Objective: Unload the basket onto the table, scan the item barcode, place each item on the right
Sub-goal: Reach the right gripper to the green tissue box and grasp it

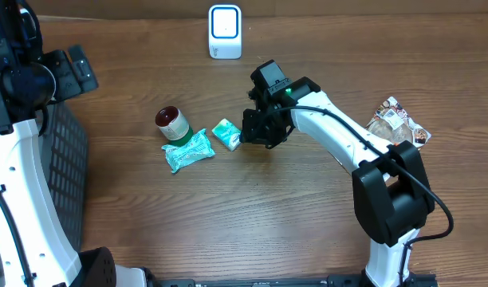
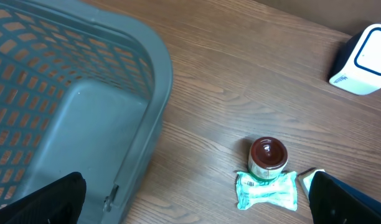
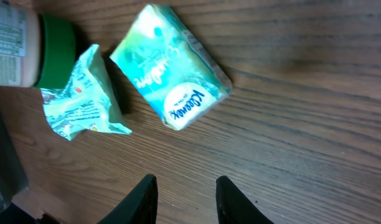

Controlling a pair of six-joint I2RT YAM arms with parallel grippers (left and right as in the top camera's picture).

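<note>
I have the right gripper (image 3: 186,200) low over the table (image 1: 228,223), its two fingers apart with only bare wood between them, so it holds nothing. The tissue pack (image 3: 172,65) lies flat just ahead of those fingertips and clear of them, its white end label turned toward the wrist camera. I can't make out a barcode on any face I see. From overhead, the pack sits near the table's middle, just left of the right arm's wrist. On the pack's left is a crumpled green packet (image 1: 188,151), and just behind that stands an upside-down jar (image 1: 172,120) with a green lid, the packet touching its lid. The scanner (image 1: 225,32) — white, with a blue-rimmed window — stands at the far edge, well apart from the pack. A snack bag (image 1: 397,123) lies off to the right. The left gripper (image 2: 197,186) hangs near the grey basket (image 2: 116,106), fingers spread wide — nothing in them
</note>
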